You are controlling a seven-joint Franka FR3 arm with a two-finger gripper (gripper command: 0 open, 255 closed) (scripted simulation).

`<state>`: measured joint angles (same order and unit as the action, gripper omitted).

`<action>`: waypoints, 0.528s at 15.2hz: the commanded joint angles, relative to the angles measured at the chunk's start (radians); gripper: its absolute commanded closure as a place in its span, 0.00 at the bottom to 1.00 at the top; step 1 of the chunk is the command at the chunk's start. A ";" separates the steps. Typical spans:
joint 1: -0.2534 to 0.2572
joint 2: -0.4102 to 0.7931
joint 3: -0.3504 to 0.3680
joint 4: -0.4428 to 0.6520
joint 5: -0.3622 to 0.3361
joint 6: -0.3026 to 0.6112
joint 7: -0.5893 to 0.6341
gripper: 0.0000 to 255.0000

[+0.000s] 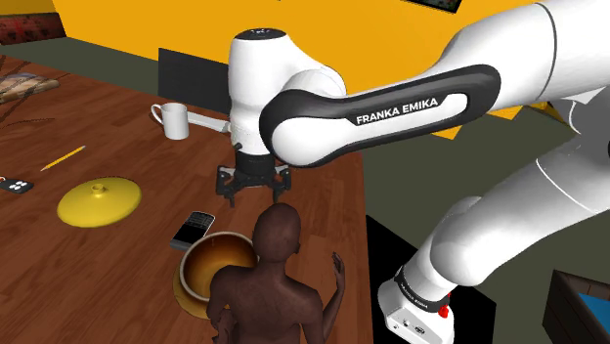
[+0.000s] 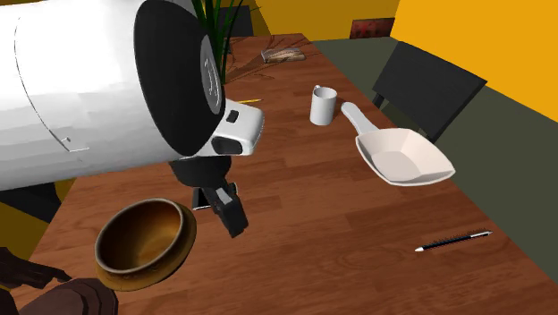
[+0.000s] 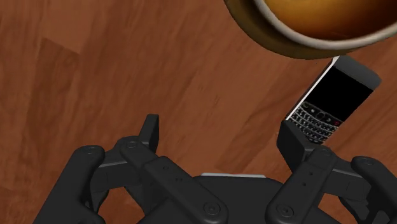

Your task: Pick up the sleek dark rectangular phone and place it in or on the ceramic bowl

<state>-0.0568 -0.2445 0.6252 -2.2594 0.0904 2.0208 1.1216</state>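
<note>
A dark phone (image 1: 193,230) with a keypad lies flat on the wooden table (image 1: 117,254), right beside a brown bowl (image 1: 198,256) with a golden inside. My gripper (image 1: 252,191) hovers open just above the table, slightly farther back than the phone and toward the shoulder view's right. In the wrist view the phone (image 3: 334,98) lies just past one fingertip (image 3: 291,143), outside the gap, with the bowl (image 3: 299,46) beyond it. Only bare wood lies between the fingers of my gripper (image 3: 221,137). The second exterior view shows the gripper (image 2: 228,210) close beside the bowl (image 2: 179,243).
A dark brown human figurine (image 1: 279,283) stands next to the bowl, near the front. A yellow lid (image 1: 99,201), a remote (image 1: 15,185) and a yellow pencil (image 1: 62,158) lie at the shoulder view's left. A white mug (image 2: 323,105), a white scoop (image 2: 402,157) and a pen (image 2: 453,241) lie elsewhere on the table.
</note>
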 commanded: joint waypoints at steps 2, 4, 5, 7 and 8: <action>-0.021 0.154 0.065 0.088 -0.081 0.037 0.172 0.00; -0.018 0.259 0.089 0.154 -0.151 0.046 0.284 0.00; -0.011 0.312 0.095 0.189 -0.188 0.048 0.340 0.00; 0.016 0.418 0.093 0.266 -0.260 0.044 0.444 0.00; 0.035 0.469 0.085 0.307 -0.293 0.039 0.492 0.00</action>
<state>-0.0384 0.1663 0.7128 -1.9959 -0.1625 2.0626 1.5530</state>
